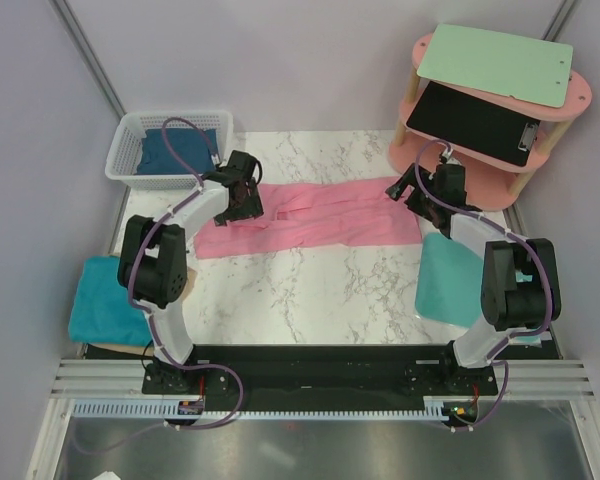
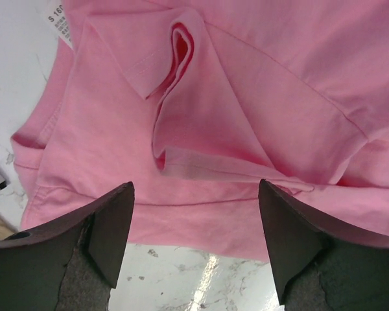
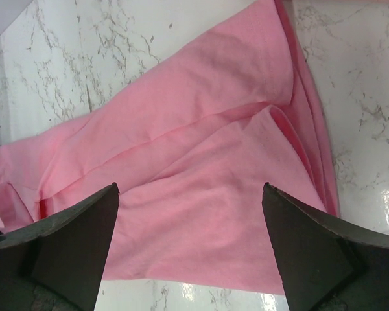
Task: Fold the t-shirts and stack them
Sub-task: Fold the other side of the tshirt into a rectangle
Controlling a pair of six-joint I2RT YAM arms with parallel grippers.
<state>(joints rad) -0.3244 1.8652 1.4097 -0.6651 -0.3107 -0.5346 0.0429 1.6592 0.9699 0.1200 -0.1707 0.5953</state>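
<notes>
The pink t-shirt (image 1: pixel 320 215) lies stretched in a long band across the marble table, partly folded lengthwise. My left gripper (image 1: pixel 242 190) is open above its left end; the left wrist view shows the pink t-shirt (image 2: pixel 233 129) with a wrinkled fold below the open fingers (image 2: pixel 110 220). My right gripper (image 1: pixel 418 192) is open above its right end; the right wrist view shows the pink t-shirt (image 3: pixel 201 194) flat under it. A teal t-shirt (image 1: pixel 105 300) lies folded at the left front. Another teal cloth (image 1: pixel 455 280) lies at the right. A dark blue t-shirt (image 1: pixel 180 150) sits in the basket.
A white basket (image 1: pixel 130 160) stands at the back left. A pink three-level shelf (image 1: pixel 490 100) with a green clipboard (image 1: pixel 495 62) and a black clipboard (image 1: pixel 475 122) stands at the back right. Grey walls enclose both sides.
</notes>
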